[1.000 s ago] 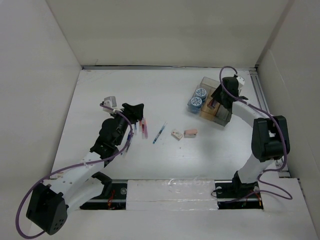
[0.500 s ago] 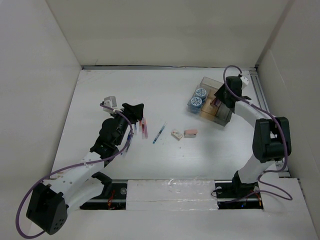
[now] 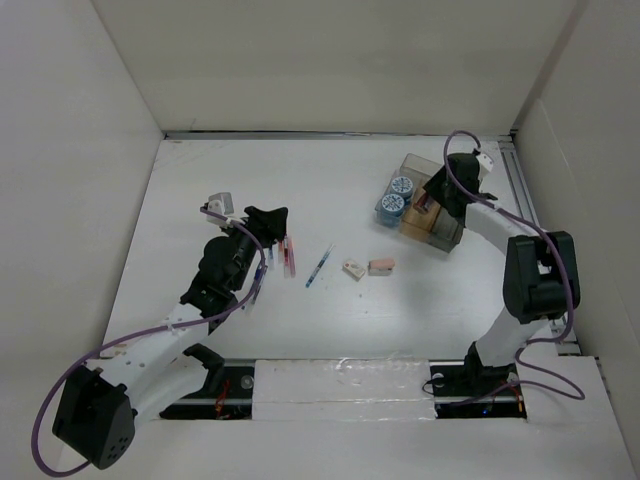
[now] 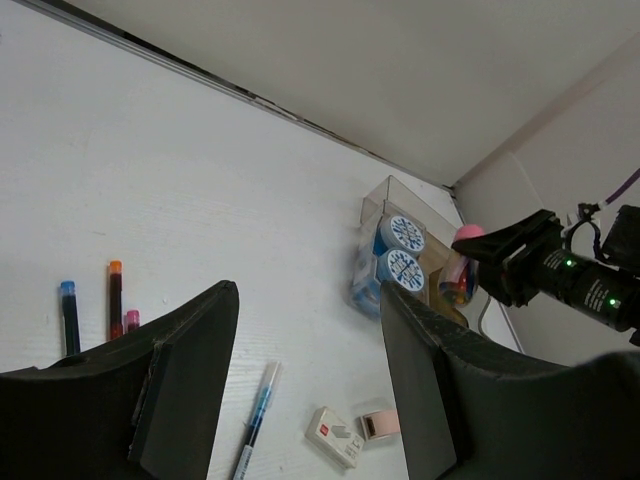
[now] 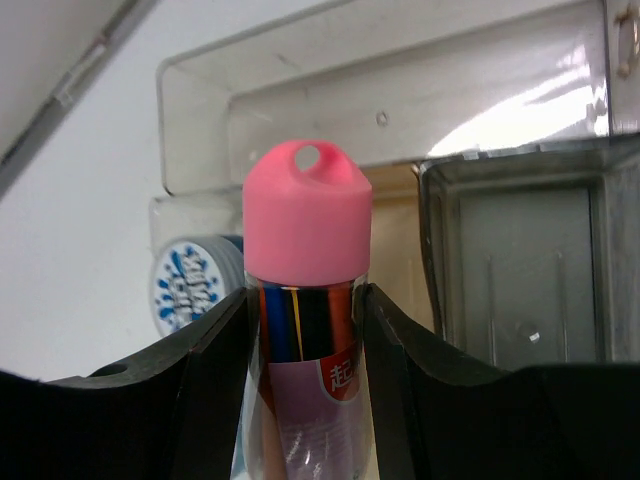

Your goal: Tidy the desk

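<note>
The desk (image 3: 190, 190) is seen from above as a wide white tabletop, closed in by pale walls (image 3: 80, 150) at 9, 12 and 3 o'clock. The left gripper (image 3: 268, 216) is held at about 9 o'clock from the desk's middle, its fingers spread wide with nothing between them; the blue pen and the erasers on the tabletop are shown through the gap in its wrist view. Just beside it, toward 4 o'clock, a small cluster of markers (image 3: 286, 255) is laid, red and blue ends among them. A blue pen (image 3: 319, 266) is set slantwise a little farther toward 3 o'clock, and a white eraser (image 3: 353, 268) and a pink eraser (image 3: 381, 265) are laid close together near the centre. At 2 o'clock a clear organizer box (image 3: 447, 236) is placed near the desk's right edge, with two blue-and-white round rolls (image 3: 396, 197) at its 9 o'clock side — whether they sit inside a compartment cannot be told. The right gripper (image 3: 437, 190) is clamped on a pink-capped tube (image 5: 305, 230), pinched on the body just below the cap and held over the organizer box — contact with the box cannot be made out.
</note>
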`<action>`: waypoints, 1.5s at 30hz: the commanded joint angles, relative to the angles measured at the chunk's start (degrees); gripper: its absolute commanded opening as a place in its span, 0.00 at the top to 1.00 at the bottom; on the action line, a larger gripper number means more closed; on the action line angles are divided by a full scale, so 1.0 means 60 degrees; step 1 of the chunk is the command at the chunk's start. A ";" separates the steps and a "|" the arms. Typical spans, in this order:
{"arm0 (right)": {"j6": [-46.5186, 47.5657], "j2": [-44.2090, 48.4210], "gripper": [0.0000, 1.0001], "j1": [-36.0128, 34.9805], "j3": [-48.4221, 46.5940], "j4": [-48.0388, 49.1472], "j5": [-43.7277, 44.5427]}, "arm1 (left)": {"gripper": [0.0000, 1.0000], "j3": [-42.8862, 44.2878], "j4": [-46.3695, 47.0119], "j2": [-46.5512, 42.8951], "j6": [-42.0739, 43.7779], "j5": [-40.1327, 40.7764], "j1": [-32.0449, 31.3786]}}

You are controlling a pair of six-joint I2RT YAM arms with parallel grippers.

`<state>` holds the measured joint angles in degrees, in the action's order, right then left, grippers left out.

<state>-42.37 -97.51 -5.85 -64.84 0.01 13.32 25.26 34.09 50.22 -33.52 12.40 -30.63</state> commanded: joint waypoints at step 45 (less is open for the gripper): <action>0.3619 -0.0021 0.32 -0.6804 0.0875 -0.1833 0.0899 | 0.46 0.0009 0.0383 -0.0503 0.0137 0.0144 0.0022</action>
<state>-22.31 -97.19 -46.22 -56.71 -11.77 16.34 25.26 34.06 48.77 -33.45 12.58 -30.63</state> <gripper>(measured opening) 0.685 0.544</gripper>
